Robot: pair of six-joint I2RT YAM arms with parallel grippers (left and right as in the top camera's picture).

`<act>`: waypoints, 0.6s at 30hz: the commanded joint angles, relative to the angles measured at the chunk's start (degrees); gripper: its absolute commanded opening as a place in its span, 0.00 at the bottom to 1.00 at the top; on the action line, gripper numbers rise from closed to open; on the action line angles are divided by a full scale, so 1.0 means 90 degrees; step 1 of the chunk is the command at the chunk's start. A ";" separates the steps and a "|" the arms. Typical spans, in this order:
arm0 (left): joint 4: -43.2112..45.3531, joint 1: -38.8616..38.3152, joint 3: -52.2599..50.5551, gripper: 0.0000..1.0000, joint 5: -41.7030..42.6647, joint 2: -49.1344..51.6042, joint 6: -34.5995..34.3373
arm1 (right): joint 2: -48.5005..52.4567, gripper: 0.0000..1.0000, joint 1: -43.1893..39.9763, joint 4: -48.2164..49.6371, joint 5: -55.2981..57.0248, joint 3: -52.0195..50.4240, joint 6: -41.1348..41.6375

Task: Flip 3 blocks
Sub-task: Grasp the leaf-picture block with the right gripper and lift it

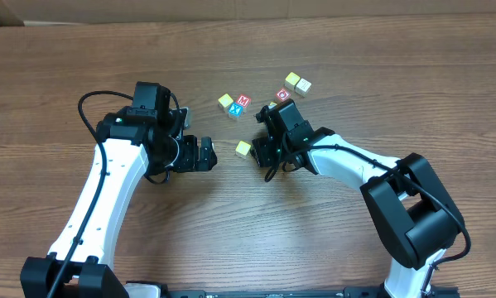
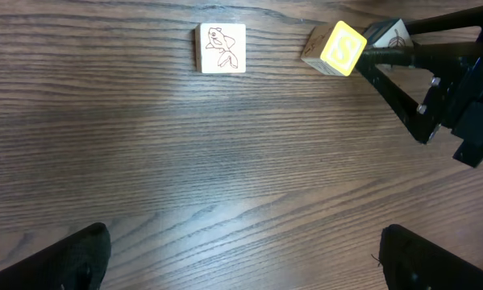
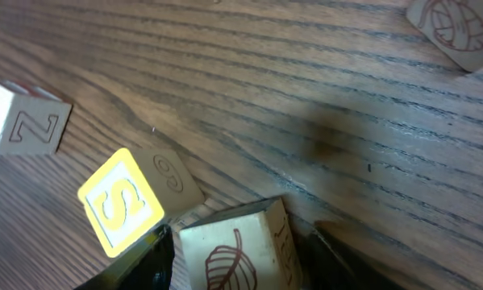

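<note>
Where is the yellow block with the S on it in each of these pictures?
Right wrist: S block lower left, tilted, beside the leaf block between the fingers of the right gripper.
Left wrist: top right, at those fingertips.
Overhead: not visible, apparently hidden under that gripper.
Shared landmark: the right gripper.

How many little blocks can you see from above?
8 blocks: three bunched together, three farther back, one alone in front, one peeking out beside the right gripper. Another may hide under it.
</note>
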 commanded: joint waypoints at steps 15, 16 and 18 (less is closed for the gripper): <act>0.0058 -0.0015 0.0131 1.00 -0.0034 0.0051 -0.0041 | -0.0194 0.13 0.0002 -0.1659 0.0066 0.0588 0.0194; 0.0058 -0.0015 0.0131 1.00 -0.0034 0.0051 -0.0039 | -0.0367 0.12 0.0002 -0.1877 0.0066 0.0729 0.0197; 0.0058 -0.0012 0.0131 1.00 -0.0034 0.0051 -0.0039 | -0.0719 0.09 0.0002 -0.2363 0.0068 0.1010 0.0248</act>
